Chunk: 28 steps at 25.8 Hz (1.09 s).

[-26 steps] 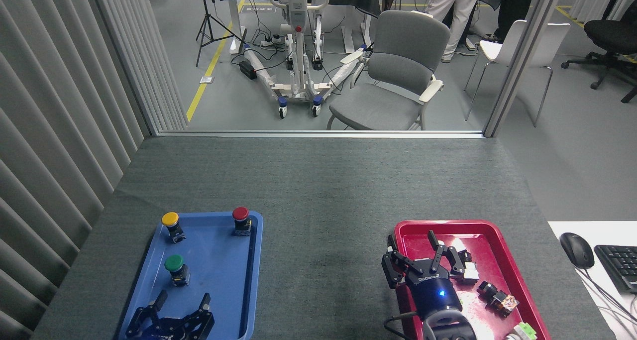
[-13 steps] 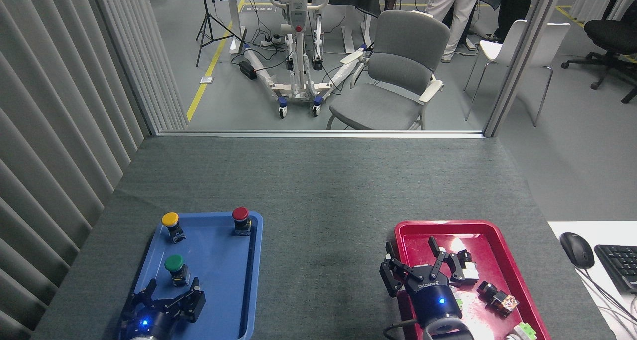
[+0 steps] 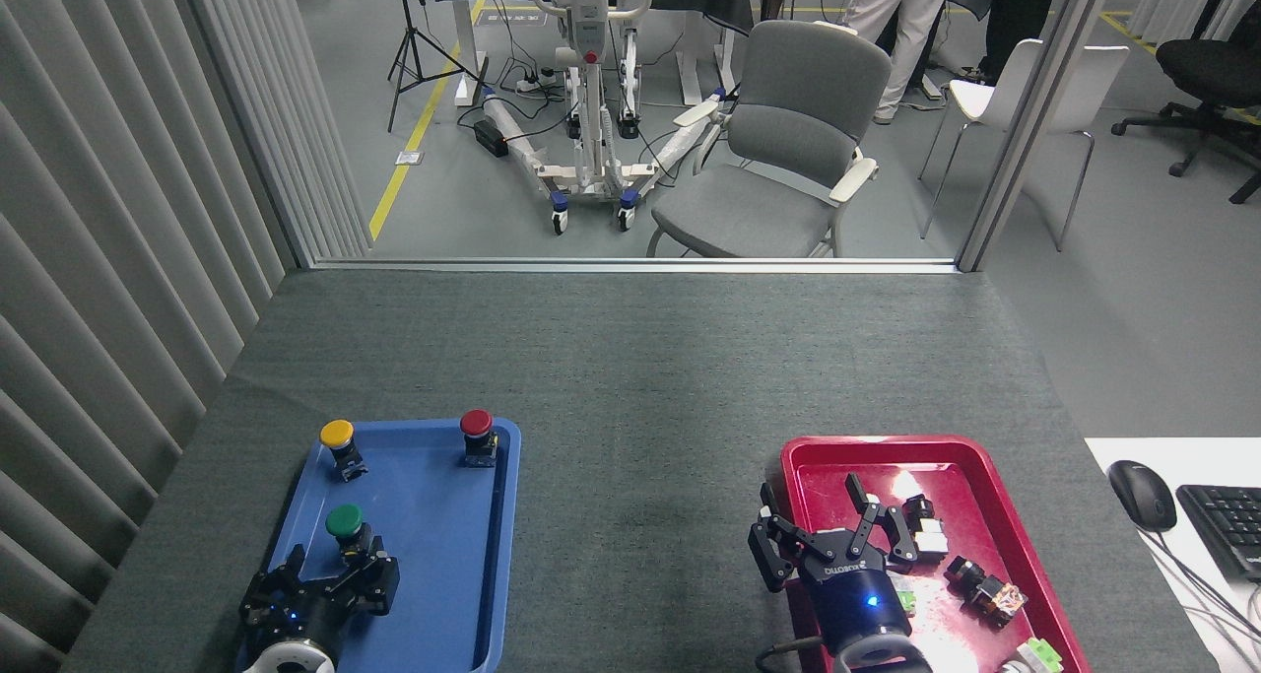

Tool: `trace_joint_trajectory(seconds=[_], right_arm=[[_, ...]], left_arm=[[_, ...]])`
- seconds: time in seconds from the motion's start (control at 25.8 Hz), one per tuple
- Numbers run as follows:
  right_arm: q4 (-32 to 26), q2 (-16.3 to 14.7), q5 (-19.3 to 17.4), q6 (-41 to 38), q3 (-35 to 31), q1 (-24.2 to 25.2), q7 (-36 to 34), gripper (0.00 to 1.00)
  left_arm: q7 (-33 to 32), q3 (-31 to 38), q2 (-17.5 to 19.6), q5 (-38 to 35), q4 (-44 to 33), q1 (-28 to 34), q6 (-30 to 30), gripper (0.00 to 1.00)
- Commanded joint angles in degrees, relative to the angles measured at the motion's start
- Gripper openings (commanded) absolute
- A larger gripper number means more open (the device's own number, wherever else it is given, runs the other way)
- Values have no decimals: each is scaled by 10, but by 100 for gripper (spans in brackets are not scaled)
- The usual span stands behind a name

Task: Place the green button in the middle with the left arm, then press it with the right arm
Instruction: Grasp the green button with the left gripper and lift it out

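Note:
The green button stands upright in the blue tray, left of its centre. My left gripper sits just below the button, open, its fingers spread to either side of the black base without closing on it. My right gripper hovers open over the left part of the red tray, holding nothing. The middle, a bare dark grey felt strip between the two trays, has nothing on it.
A yellow button and a red button stand at the blue tray's far corners. Several small parts lie in the red tray. A mouse and keyboard sit at the right edge.
My left gripper has moved forward up the blue tray until its fingers reach the green button's base. My right gripper has drifted slightly back and down.

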Motion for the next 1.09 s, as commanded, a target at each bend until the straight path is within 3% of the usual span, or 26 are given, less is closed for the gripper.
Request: trace_joint_trajectory(seconds=[0.0,0.12,0.27,0.39,0.58,0.78,0.93,1.05], right_arm=[[1,-5,-32,-1,1,-3,3,100],[6,-7,-60,-13,2,-2,2,100],[6,-7,-55,-9,2,0,1,100],[7,-6,-55,-10,2,-2,1,100],[7,-3,-55,-12,1,-2,5,100],[9,-3,-54,-5,0,-9,22,100],[8,-1,-34,20,3,-9,22,100],[7,1,-11,34,3,-10,22,100]], left_arm=[[-8,0,-6,1,11,-9,19,82],[-7,0,-13,2,20,-21,16,76],[-1,0,-16,9,20,-22,14,53],[0,0,-17,9,20,-22,13,42],[2,-4,-16,7,12,-16,5,0],[3,-4,-11,8,-22,-3,-25,0],[7,-1,-9,9,-160,67,-129,0],[40,-2,-11,9,-213,95,-192,0]])
